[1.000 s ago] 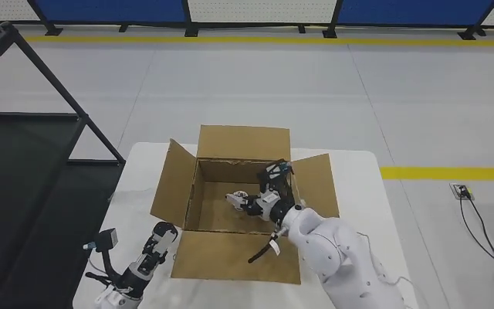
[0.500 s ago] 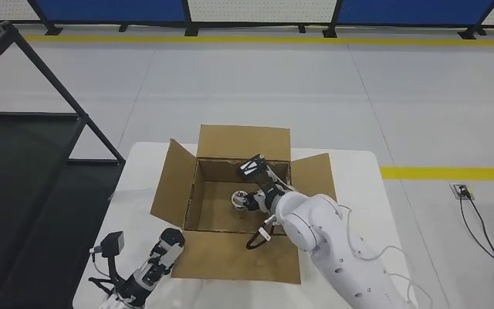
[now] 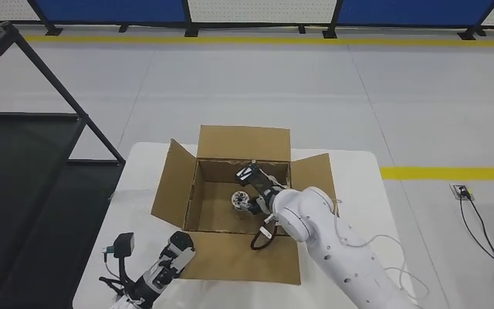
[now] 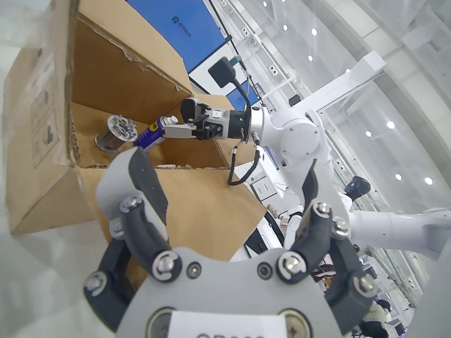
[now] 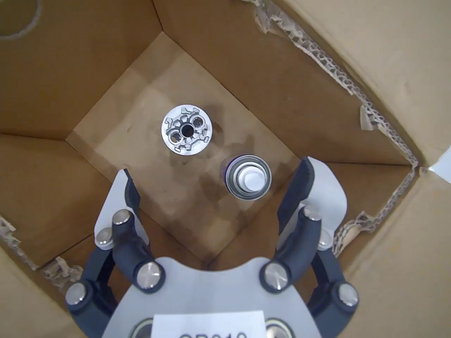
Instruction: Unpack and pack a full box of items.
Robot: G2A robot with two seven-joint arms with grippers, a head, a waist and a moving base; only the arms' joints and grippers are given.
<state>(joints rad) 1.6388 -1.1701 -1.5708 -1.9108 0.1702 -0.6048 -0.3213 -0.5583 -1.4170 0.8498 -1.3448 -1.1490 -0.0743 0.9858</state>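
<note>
An open cardboard box (image 3: 207,259) stands on the white table (image 3: 355,185). On its floor are a round metal flanged part (image 5: 186,130) (image 3: 241,202) (image 4: 118,131) and, close beside it, an upright blue spray can (image 5: 248,177) (image 4: 151,133) with a white nozzle. My right gripper (image 5: 216,174) (image 3: 257,202) (image 4: 176,130) hangs open inside the box, just above the can and holding nothing. My left gripper (image 4: 225,177) (image 3: 177,246) sits low at the box's near left corner, outside it, open and empty.
All four box flaps (image 3: 174,179) are folded outward, and their torn inner edges (image 5: 352,89) show in the right wrist view. A dark frame (image 3: 77,123) stands to the table's left. Bare table lies right of the box.
My right wrist has swung toward the box's back left and now points down over the can. My left gripper has slid right along the table's front, closer to the box.
</note>
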